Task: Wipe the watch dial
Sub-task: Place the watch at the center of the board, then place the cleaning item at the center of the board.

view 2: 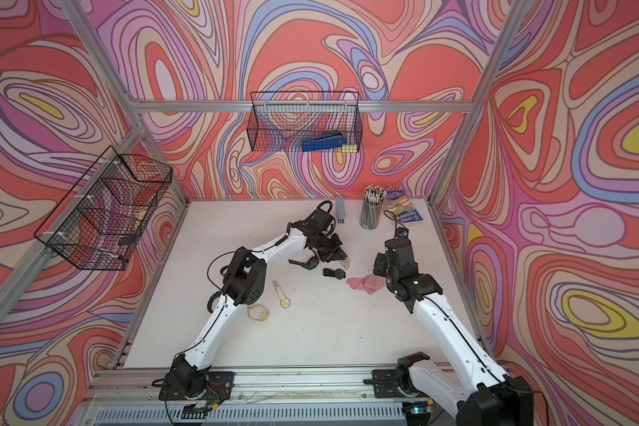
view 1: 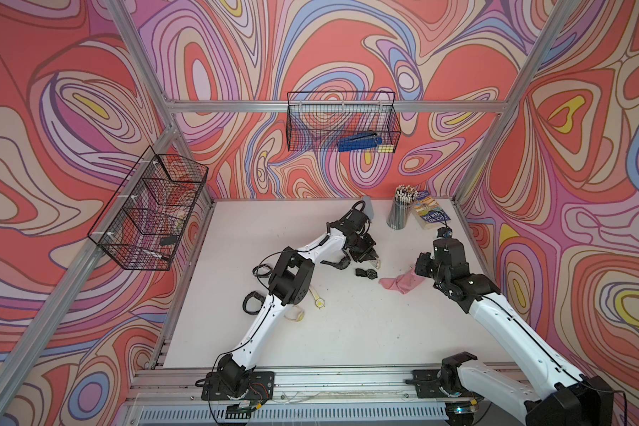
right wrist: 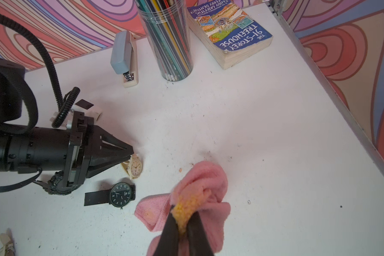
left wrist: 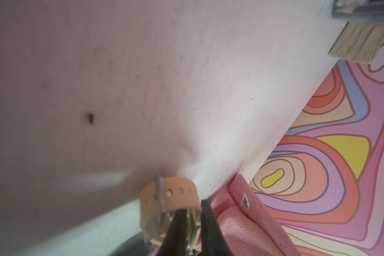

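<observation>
A cream watch (right wrist: 135,168) with a pale dial lies on the white table (right wrist: 264,133). My left gripper (right wrist: 131,155) reaches in low from the left, and in the left wrist view its black fingers (left wrist: 180,226) stand close on either side of the watch's metal case, under the tan strap (left wrist: 175,195). My right gripper (right wrist: 183,212) is shut on a bunched pink cloth (right wrist: 208,177) with a yellowish patch, a short way right of the watch. In both top views the cloth (view 1: 399,284) (view 2: 366,284) trails on the table between the arms.
A black watch (right wrist: 122,195) lies face up just in front of the cream one, and a rugged black watch (right wrist: 58,188) lies under the left wrist. A yellow-dial watch (view 2: 283,298) lies nearer the front. Stapler (right wrist: 124,55), pencil cup (right wrist: 171,44) and book (right wrist: 231,33) line the back edge.
</observation>
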Available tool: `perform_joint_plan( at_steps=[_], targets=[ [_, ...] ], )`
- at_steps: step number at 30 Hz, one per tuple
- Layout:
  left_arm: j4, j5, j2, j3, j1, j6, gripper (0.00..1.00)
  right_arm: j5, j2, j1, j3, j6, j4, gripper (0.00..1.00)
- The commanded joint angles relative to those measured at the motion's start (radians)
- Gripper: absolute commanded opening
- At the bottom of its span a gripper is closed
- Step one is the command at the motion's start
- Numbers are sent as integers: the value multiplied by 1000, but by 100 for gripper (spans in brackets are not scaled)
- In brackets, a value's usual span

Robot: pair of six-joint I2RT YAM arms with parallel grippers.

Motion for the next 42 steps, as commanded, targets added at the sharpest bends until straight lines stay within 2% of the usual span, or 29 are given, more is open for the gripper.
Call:
perform_joint_plan(
  at_steps=[1,4,8,9,10,22,29,32,36,40,42],
  targets=[
    [-58,-21,16,29,10,-13,37,-18,23,-9,-3,11,28,0],
    [-68,-39,4,32,12,6,50,-29,50,-11,3,17,26,0],
    [-108,-104,-52,27,12,74,82,-41,81,-12,14,26,15,0],
    [-120,-122,-73,20,12,95,94,-42,89,-12,20,27,9,0],
    [-125,-136,-90,10,12,113,100,-45,94,-12,24,26,7,0],
    [-83,-252,-449,-366,10,293,100,-96,182,-12,72,33,-32,0],
    [-239,-411,-560,-451,12,557,99,-168,252,-12,79,55,-2,0],
    [-272,-440,-604,-509,24,635,99,-196,283,-12,99,52,-7,0],
    [-264,-410,-694,-671,57,638,100,-206,341,-12,101,57,-10,0],
    [-174,-328,-799,-871,95,556,100,-203,428,-11,88,77,9,0],
    [-141,-311,-822,-915,112,535,100,-198,477,-11,89,89,18,2]
  ],
)
